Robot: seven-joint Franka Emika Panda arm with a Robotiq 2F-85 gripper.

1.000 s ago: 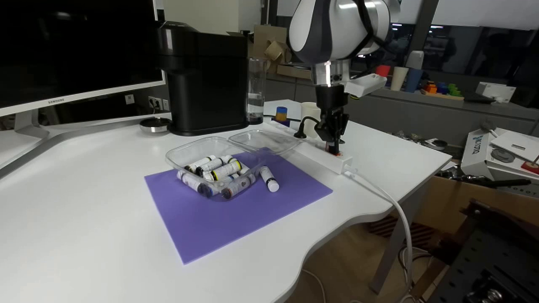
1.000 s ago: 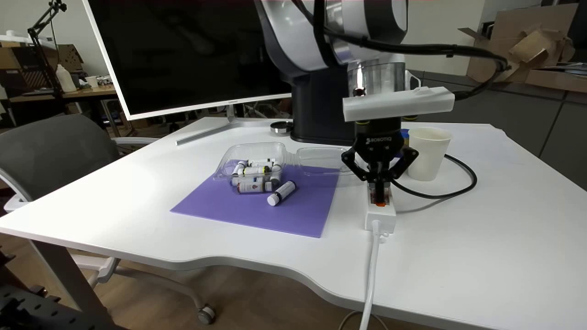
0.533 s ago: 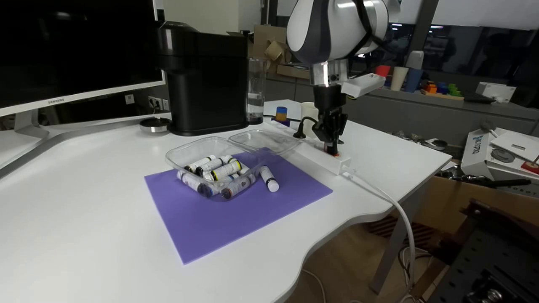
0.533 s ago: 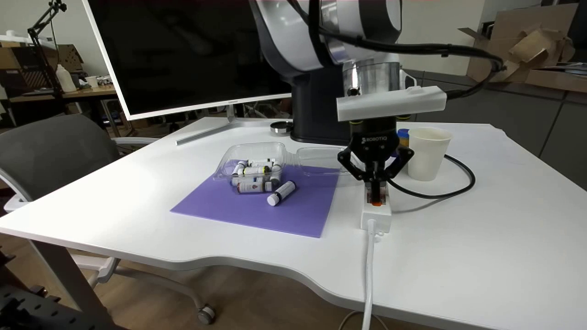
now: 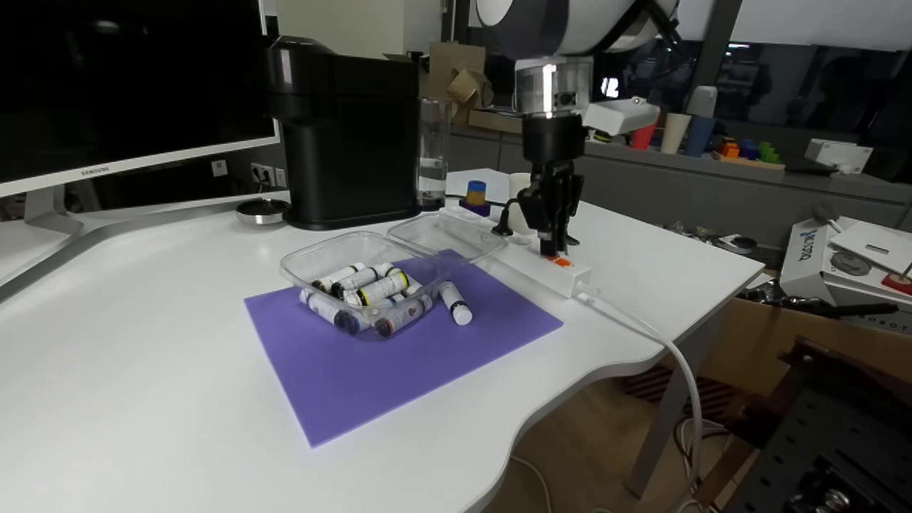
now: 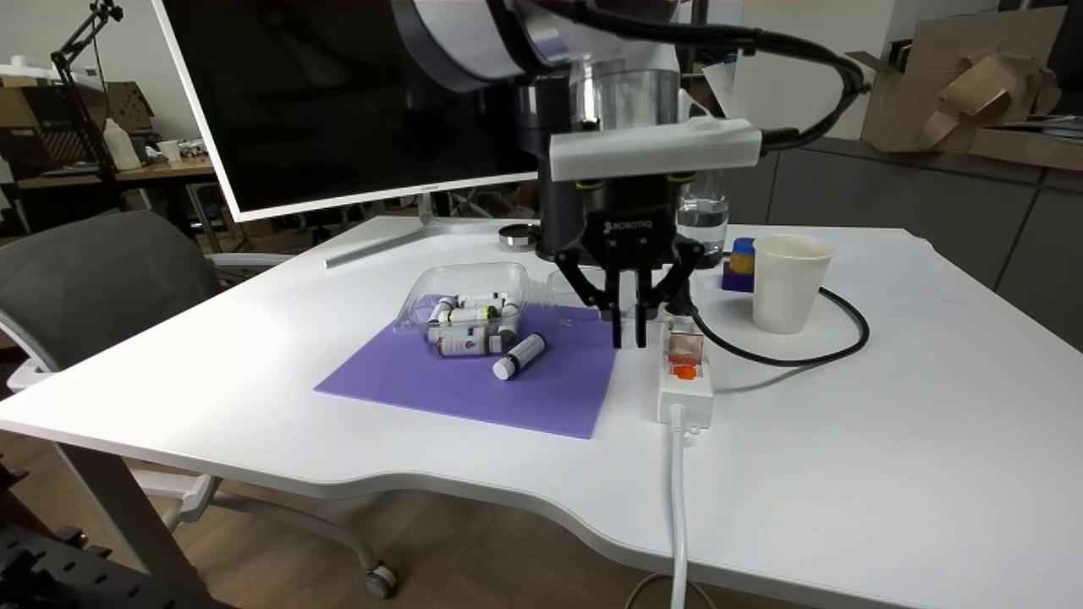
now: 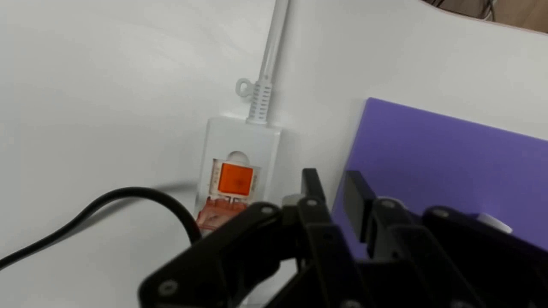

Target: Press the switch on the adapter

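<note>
- Purple sheet (image 5: 370,385), flat and matte, lies at the left of your work area. On it stands a clear plastic tray (image 6: 474,279) with a heap of small white cylinders (image 5: 382,288) inside, banded black, yellow and blue.
- Right of the tray, on the same sheet, you have one loose cylinder (image 6: 519,356) on its side; the tray's clear lid (image 5: 447,236), rounded at the corners, lies folded back farther off.
- Next to the right hangs your gripper (image 6: 629,338). Its slim black fingers (image 7: 312,184) stand slightly apart, a narrow bare gap between them; in an exterior view they are just left of the adapter (image 6: 685,408), and your wrist view shows them apart from the switch (image 7: 235,179).
- Your adapter, a long white plastic box, rests on the smooth white desk (image 6: 846,474), right of the sheet. The switch, an orange square, sits uncovered toward its near end, with a translucent red flap (image 7: 218,214) just on the far side.
- From that near end a white cable (image 6: 678,491) runs off toward you; a black cord (image 6: 787,364) curves to the right.
- Farther back you see a tall clear vessel (image 6: 702,222), seemingly part filled with clear liquid.
- Rightmost is a white tapered cup (image 6: 788,292); you cannot see down to its bottom.
</note>
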